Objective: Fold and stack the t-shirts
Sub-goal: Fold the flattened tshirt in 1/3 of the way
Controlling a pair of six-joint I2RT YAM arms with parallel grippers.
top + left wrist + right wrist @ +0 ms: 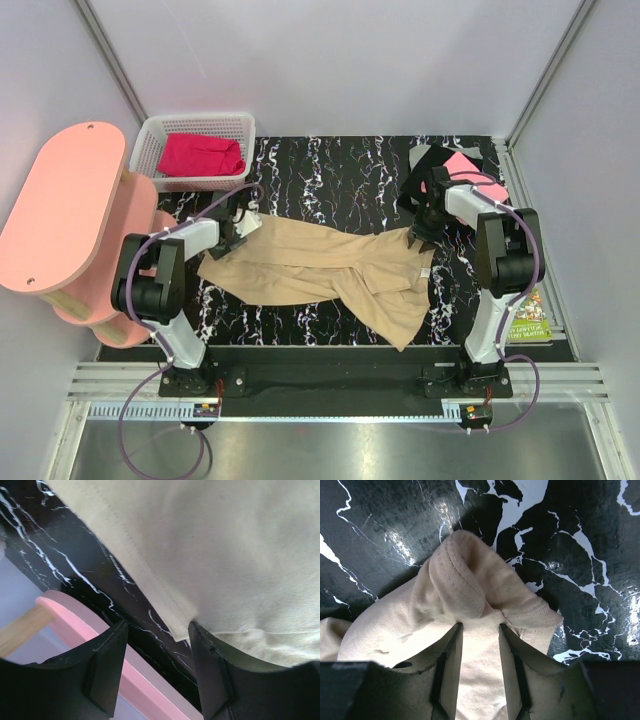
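Observation:
The tan-beige t-shirt point(320, 265) lies spread and rumpled across the middle of the black marbled table point(330, 170). My left gripper point(237, 228) is at its back left corner. In the left wrist view it point(157, 625) is partly open, and the shirt's hem corner point(175, 625) lies against the right finger. My right gripper point(424, 232) is at the shirt's right end. Its jaws point(480, 626) are partly open over a bunched fold of tan cloth point(465, 580). The magenta-red shirt point(200, 155) lies in a basket. The pink shirt point(465, 165) and black shirt point(428, 162) lie at the back right.
A white mesh basket point(150, 140) stands at the back left. A pink shelf unit point(60, 205) stands left of the table and also shows in the left wrist view point(145, 680). A green book point(530, 322) lies at the right front edge.

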